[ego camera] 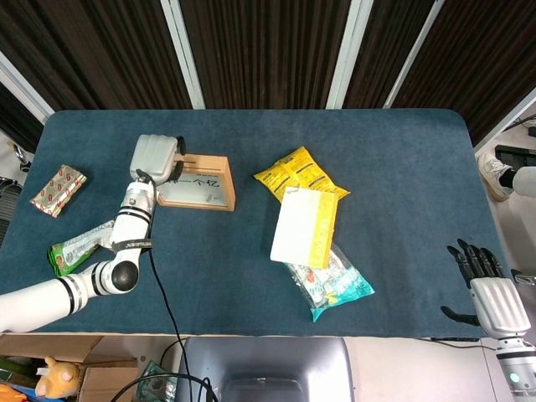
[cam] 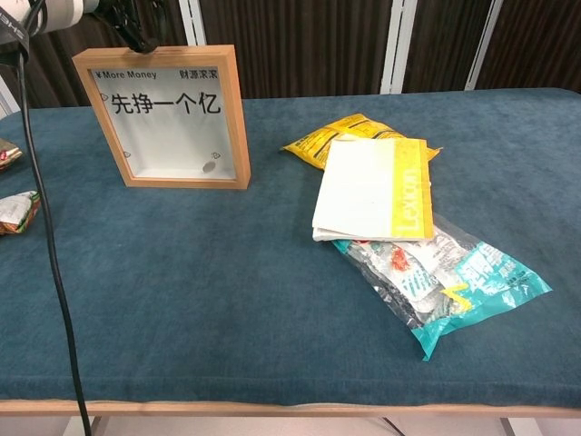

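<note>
Desk (ego camera: 402, 167) carries wooden frame (cam: 168, 118), upright near left rear. Left hand (ego camera: 156, 157) rests on frame top edge; grip cannot be told. Right hand (ego camera: 490, 289) off desk corner, fingers spread, empty.

Left robot hand (ego camera: 156, 157) reaches forward; right robot hand (ego camera: 490, 289) hangs open.

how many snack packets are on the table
4: a yellow packet and a teal packet under the white-yellow booklet, plus a red packet and a green packet at the left edge.
</note>
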Controlling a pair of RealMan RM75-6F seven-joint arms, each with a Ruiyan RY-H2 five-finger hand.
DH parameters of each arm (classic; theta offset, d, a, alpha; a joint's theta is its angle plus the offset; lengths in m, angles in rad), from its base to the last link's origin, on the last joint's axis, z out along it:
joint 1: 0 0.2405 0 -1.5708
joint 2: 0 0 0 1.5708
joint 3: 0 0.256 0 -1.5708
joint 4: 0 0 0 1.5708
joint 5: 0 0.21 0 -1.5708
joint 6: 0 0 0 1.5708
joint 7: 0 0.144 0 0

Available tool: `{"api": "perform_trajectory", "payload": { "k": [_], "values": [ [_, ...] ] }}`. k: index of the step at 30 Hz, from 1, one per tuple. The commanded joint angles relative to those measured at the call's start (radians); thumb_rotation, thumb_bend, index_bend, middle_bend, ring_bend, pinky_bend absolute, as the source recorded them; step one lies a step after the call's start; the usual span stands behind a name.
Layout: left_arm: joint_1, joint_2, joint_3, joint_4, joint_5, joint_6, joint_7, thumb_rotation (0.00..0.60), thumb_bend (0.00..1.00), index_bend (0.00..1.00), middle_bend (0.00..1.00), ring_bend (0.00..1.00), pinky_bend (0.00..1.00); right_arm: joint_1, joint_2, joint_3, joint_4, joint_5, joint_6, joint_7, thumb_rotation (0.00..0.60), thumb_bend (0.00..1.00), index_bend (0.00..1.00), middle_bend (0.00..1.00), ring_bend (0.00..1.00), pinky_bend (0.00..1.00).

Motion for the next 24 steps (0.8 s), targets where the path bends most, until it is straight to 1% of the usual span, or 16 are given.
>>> {"api": "perform_trajectory", "payload": {
  "k": [1, 4, 7, 9, 10, 11, 12, 13, 14, 15, 16, 17, 19, 21, 23, 24],
  "values": [
    [0.023, 0.02, -0.015, -0.044, 0.069, 0.041, -0.051, 0.6, 0.42, 0.37, 1.0, 1.0, 1.0, 0.001, -0.001, 0.0, 0.001, 0.002, -0.003, -0.003, 0.6, 0.17, 0.0, 0.0, 0.0, 0.0],
    [0.064, 0.069, -0.026, -0.133, 0.17, 0.111, -0.109, 0.6, 0.41, 0.28, 1.0, 1.0, 1.0, 0.003, -0.003, -0.002, 0.0, -0.001, -0.007, -0.009, 0.6, 0.17, 0.0, 0.0, 0.0, 0.0],
    [0.127, 0.153, -0.017, -0.264, 0.279, 0.199, -0.137, 0.6, 0.41, 0.22, 1.0, 0.99, 1.0, 0.003, -0.006, -0.006, -0.003, -0.008, -0.006, -0.016, 0.6, 0.17, 0.0, 0.0, 0.0, 0.0],
    [0.174, 0.208, 0.0, -0.35, 0.34, 0.25, -0.147, 0.6, 0.41, 0.21, 1.0, 0.97, 1.0, 0.002, -0.006, -0.009, -0.006, -0.014, -0.004, -0.018, 0.6, 0.17, 0.0, 0.0, 0.0, 0.0],
    [0.203, 0.238, 0.016, -0.395, 0.376, 0.274, -0.153, 0.6, 0.41, 0.2, 0.99, 0.95, 1.0, 0.001, -0.006, -0.01, -0.008, -0.018, -0.002, -0.017, 0.6, 0.17, 0.0, 0.0, 0.0, 0.0],
    [0.249, 0.28, 0.047, -0.455, 0.433, 0.311, -0.162, 0.6, 0.41, 0.19, 0.98, 0.93, 1.0, -0.001, -0.005, -0.013, -0.009, -0.025, 0.002, -0.017, 0.6, 0.17, 0.0, 0.0, 0.0, 0.0],
    [0.288, 0.31, 0.077, -0.496, 0.485, 0.343, -0.17, 0.6, 0.4, 0.17, 0.93, 0.89, 1.0, -0.002, -0.004, -0.015, -0.011, -0.03, 0.005, -0.016, 0.6, 0.17, 0.0, 0.0, 0.0, 0.0],
    [0.332, 0.336, 0.112, -0.531, 0.54, 0.375, -0.181, 0.6, 0.4, 0.14, 0.86, 0.82, 1.0, -0.003, -0.002, -0.017, -0.012, -0.033, 0.008, -0.014, 0.6, 0.17, 0.0, 0.0, 0.0, 0.0],
    [0.396, 0.365, 0.163, -0.569, 0.616, 0.425, -0.207, 0.6, 0.4, 0.12, 0.8, 0.75, 0.98, -0.005, -0.001, -0.018, -0.013, -0.036, 0.01, -0.014, 0.6, 0.17, 0.0, 0.0, 0.0, 0.0],
    [0.446, 0.379, 0.203, -0.588, 0.678, 0.463, -0.236, 0.6, 0.4, 0.08, 0.68, 0.64, 0.93, -0.005, -0.001, -0.019, -0.013, -0.036, 0.01, -0.015, 0.6, 0.17, 0.0, 0.0, 0.0, 0.0],
    [0.516, 0.389, 0.258, -0.597, 0.759, 0.52, -0.284, 0.6, 0.4, 0.04, 0.54, 0.51, 0.82, -0.005, -0.002, -0.02, -0.015, -0.036, 0.008, -0.018, 0.6, 0.17, 0.0, 0.0, 0.0, 0.0],
    [0.568, 0.385, 0.296, -0.59, 0.823, 0.569, -0.321, 0.6, 0.4, 0.03, 0.47, 0.44, 0.75, -0.005, -0.002, -0.021, -0.017, -0.037, 0.007, -0.021, 0.6, 0.17, 0.0, 0.0, 0.0, 0.0],
    [0.688, 0.344, 0.375, -0.515, 0.96, 0.7, -0.395, 0.6, 0.4, 0.0, 0.32, 0.31, 0.56, -0.003, -0.006, -0.025, -0.021, -0.044, 0.004, -0.033, 0.6, 0.17, 0.0, 0.0, 0.0, 0.0],
    [0.783, 0.264, 0.413, -0.4, 1.034, 0.812, -0.41, 0.6, 0.4, 0.0, 0.26, 0.26, 0.51, -0.003, -0.01, -0.029, -0.025, -0.052, 0.004, -0.043, 0.6, 0.17, 0.0, 0.0, 0.0, 0.0],
    [0.879, 0.178, 0.45, -0.3, 1.022, 0.862, -0.385, 0.6, 0.4, 0.0, 0.14, 0.21, 0.47, -0.004, -0.013, -0.032, -0.029, -0.061, 0.007, -0.051, 0.6, 0.17, 0.0, 0.0, 0.0, 0.0],
    [0.908, 0.146, 0.462, -0.265, 1.014, 0.866, -0.379, 0.6, 0.4, 0.0, 0.07, 0.16, 0.42, -0.004, -0.015, -0.033, -0.03, -0.064, 0.008, -0.054, 0.6, 0.17, 0.0, 0.0, 0.0, 0.0]
  ]
}}
